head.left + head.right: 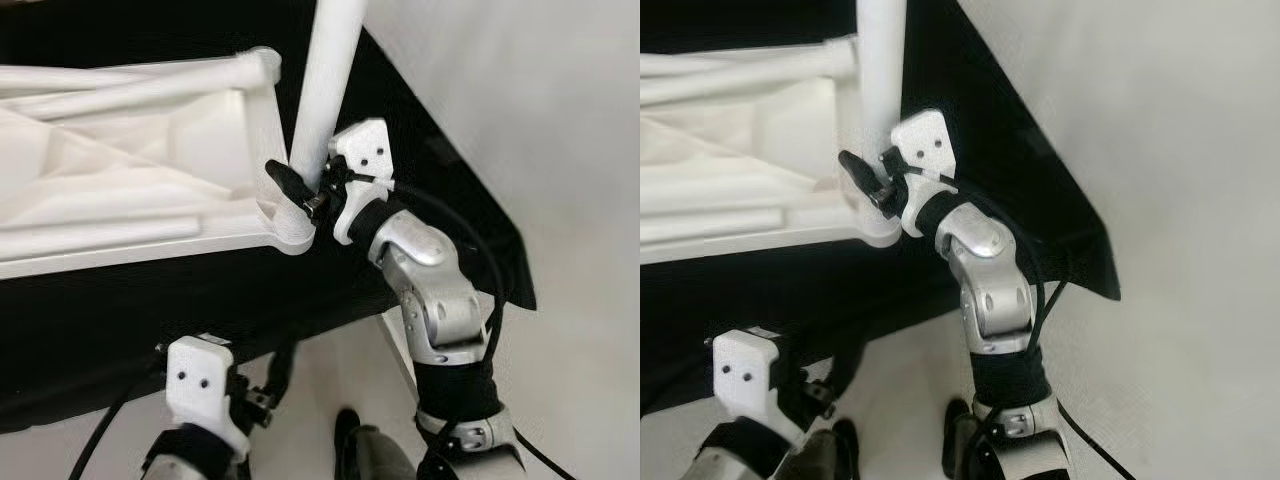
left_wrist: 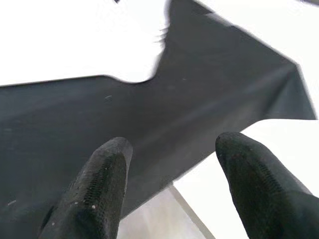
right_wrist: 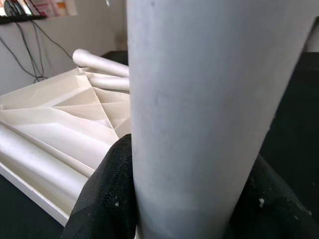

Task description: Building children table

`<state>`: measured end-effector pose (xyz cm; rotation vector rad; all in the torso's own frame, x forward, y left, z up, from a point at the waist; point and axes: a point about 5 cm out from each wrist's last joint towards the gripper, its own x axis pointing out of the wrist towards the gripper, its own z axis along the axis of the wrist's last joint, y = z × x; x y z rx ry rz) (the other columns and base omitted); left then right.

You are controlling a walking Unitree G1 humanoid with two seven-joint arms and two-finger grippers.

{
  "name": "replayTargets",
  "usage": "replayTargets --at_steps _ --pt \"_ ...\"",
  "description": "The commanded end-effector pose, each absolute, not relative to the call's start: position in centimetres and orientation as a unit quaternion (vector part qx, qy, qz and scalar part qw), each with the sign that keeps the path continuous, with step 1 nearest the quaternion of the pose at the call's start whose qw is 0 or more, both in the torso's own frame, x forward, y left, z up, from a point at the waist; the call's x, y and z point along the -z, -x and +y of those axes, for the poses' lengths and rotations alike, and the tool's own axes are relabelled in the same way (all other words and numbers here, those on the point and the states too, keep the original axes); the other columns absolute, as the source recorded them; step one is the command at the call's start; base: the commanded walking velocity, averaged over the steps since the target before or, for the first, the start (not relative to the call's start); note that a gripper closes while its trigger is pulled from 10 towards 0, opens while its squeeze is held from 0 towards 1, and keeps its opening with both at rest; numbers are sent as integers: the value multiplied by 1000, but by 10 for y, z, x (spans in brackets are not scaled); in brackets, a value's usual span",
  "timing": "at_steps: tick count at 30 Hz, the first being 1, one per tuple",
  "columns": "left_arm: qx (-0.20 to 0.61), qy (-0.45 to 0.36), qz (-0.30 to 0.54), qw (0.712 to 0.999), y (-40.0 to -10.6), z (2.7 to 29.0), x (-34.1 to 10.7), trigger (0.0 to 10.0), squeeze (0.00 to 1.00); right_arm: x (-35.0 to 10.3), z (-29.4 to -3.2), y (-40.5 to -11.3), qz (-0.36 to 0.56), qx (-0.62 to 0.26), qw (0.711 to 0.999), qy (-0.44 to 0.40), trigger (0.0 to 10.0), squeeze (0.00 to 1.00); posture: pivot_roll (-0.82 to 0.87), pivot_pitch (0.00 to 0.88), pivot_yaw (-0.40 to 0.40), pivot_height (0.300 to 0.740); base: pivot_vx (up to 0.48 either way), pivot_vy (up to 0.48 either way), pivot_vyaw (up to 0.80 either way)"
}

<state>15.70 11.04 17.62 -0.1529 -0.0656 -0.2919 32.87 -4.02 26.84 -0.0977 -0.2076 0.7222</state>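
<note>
White plastic tabletop (image 1: 120, 170), underside up, on black cloth (image 1: 150, 310); one leg being fitted.

Right claw (image 1: 305, 190) closed around the white table leg (image 1: 325, 90), which stands upright at the tabletop's near-right corner socket (image 1: 290, 225). Loose white legs (image 1: 100, 235) lie across the ribbed underside. Left claw (image 2: 169, 189) hovers open over the cloth's near edge, fingers (image 2: 99, 189) apart, holding nothing. Pale floor (image 1: 560, 150) to the right.

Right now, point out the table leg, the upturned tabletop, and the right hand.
table leg (image 1: 325, 90), left eye view, mid shaft.
upturned tabletop (image 1: 130, 165), left eye view, ribbed underside.
right hand (image 1: 300, 190), left eye view, between its fingertips, gripping the leg's base.
</note>
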Motion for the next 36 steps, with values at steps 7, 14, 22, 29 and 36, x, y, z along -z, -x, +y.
replayTargets --at_steps 7,14,22,29,36 --pt "145 79 -23 986 -159 109 -172 10000 0 -237 -27 -358 -8 -325 945 40 2275 0 17 385 -81 740 0 0 0" --pt "146 79 -23 986 -160 108 -171 10000 0 -263 -23 -350 -54 -397 916 -11 10000 1000 18 371 -83 740 0 0 0" --pt "147 80 -24 986 -161 106 -171 10000 0 -289 -42 -355 -121 -594 795 25 10000 0 30 356 -88 740 0 0 0" --pt "146 81 -25 986 -158 104 -172 10000 0 -296 -42 -362 -122 -652 746 62 10000 0 51 367 -93 740 0 0 0" --pt "146 81 -23 986 -156 104 -172 10000 0 -298 -41 -364 -117 -677 723 74 6353 0 60 377 -95 740 0 0 0"
